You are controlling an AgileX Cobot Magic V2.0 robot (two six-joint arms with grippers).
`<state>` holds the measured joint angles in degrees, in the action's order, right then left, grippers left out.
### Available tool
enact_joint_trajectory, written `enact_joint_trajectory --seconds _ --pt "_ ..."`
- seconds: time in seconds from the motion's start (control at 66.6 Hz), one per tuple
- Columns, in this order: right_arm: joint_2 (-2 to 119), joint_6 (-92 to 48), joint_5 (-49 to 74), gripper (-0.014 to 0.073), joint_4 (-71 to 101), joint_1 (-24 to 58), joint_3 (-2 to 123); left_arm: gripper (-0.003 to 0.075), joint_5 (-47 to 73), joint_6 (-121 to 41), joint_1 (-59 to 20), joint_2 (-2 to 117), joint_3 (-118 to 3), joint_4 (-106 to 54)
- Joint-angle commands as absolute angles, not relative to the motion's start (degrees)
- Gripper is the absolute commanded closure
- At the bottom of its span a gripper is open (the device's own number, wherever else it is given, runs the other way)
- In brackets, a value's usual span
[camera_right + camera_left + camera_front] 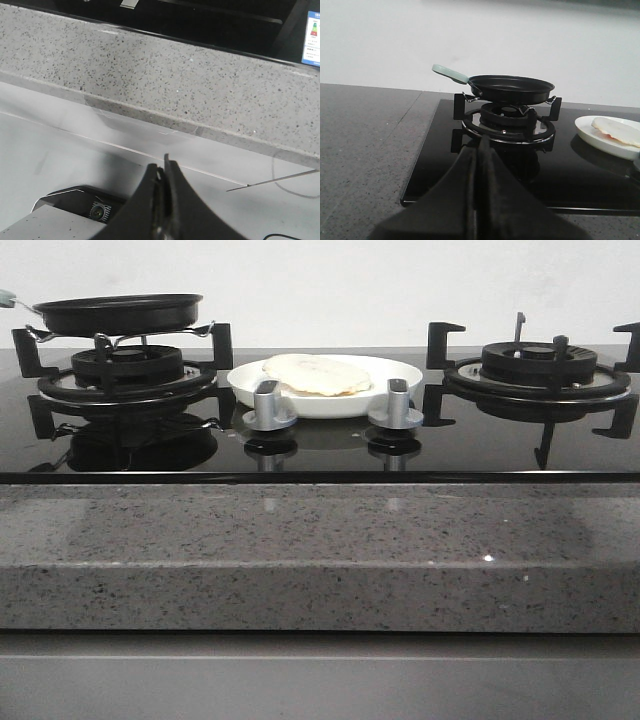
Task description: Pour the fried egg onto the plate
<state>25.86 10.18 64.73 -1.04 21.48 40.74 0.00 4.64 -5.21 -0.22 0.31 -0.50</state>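
Note:
The fried egg [316,375], a pale cream patty, lies on the white plate [400,371] on the hob between the two burners. Both also show at the edge of the left wrist view, egg [618,129] on plate [590,133]. The black frying pan [118,313] with a pale green handle [449,73] sits empty on the left burner [125,375]. My left gripper [482,142] is shut and empty, back from the pan over the hob's front. My right gripper [165,162] is shut and empty, low in front of the counter. Neither gripper shows in the front view.
Two silver knobs [268,405] [397,404] stand in front of the plate. The right burner [535,365] has black pan supports. The speckled grey stone counter edge [320,555] runs along the front of the glass hob [470,440]. A camera lens [96,211] sits below the right gripper.

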Motion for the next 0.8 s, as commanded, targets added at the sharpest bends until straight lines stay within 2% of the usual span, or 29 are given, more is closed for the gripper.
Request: enact_joint_trajectory --seconds 0.0,0.24,0.556,0.781 --pt "26.11 9.86 61.73 0.0702 -1.93 21.47 41.99 0.074 -4.53 4.84 -5.27 -1.05 0.61 -0.49" --pt "23.61 9.71 59.85 0.0702 -4.13 16.72 38.87 0.074 -4.53 4.84 -5.27 -1.05 0.61 -0.49" --pt "10.21 4.13 32.98 0.0702 -4.43 5.49 22.99 0.074 -4.53 4.84 -5.27 -1.05 0.61 -0.49" --pt "2.68 4.18 17.22 0.0702 -2.91 1.35 9.7 0.074 -4.53 4.84 -5.27 -1.05 0.61 -0.49"
